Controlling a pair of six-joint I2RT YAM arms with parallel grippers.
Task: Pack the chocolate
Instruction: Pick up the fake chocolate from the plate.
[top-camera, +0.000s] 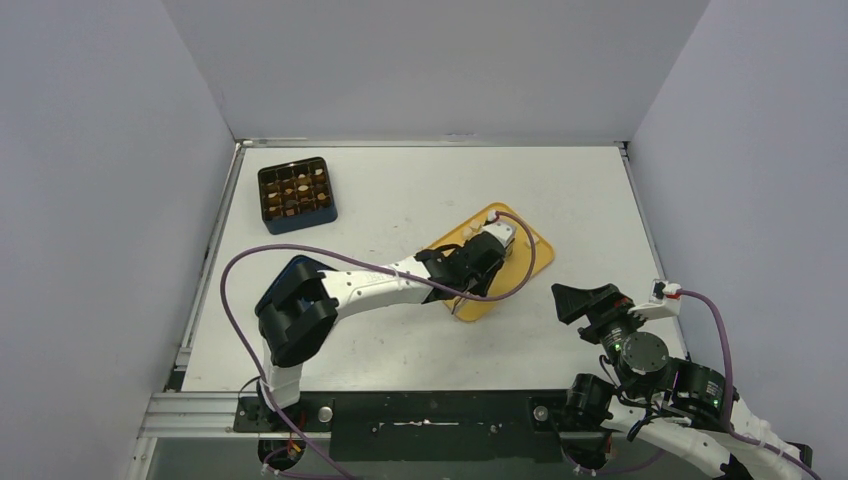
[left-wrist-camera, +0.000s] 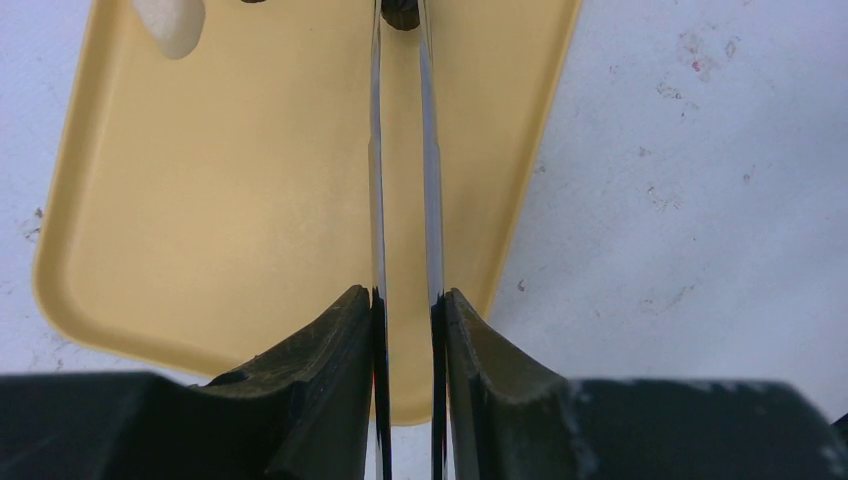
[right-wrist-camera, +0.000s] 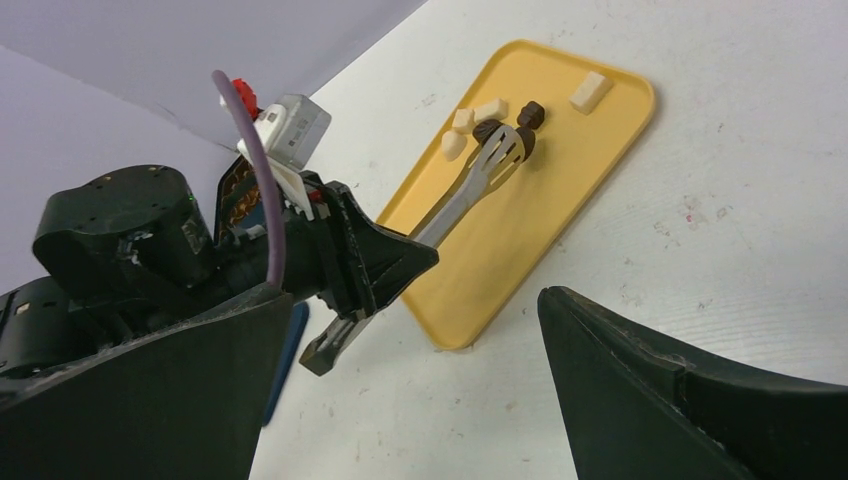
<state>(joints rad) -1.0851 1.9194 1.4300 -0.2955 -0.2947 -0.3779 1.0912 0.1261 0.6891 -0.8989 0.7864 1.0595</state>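
The yellow tray (top-camera: 530, 262) lies mid-table. In the right wrist view the tray (right-wrist-camera: 520, 230) carries several small chocolate pieces at its far end: cream ones (right-wrist-camera: 590, 91) and dark ones (right-wrist-camera: 531, 112). My left gripper (top-camera: 468, 276) hovers over the tray, shut on the long metal tongs (right-wrist-camera: 478, 183), whose slotted tips sit by a dark piece (right-wrist-camera: 489, 131). In the left wrist view my left gripper (left-wrist-camera: 405, 300) clamps both tong arms (left-wrist-camera: 376, 180); a cream piece (left-wrist-camera: 172, 24) shows at the top left. My right gripper (top-camera: 585, 298) is open and empty, right of the tray.
A dark compartment box (top-camera: 296, 193) holding several chocolate pieces stands at the far left of the table. A blue lid (top-camera: 298, 266) lies under the left arm. Grey walls close in the left, back and right sides.
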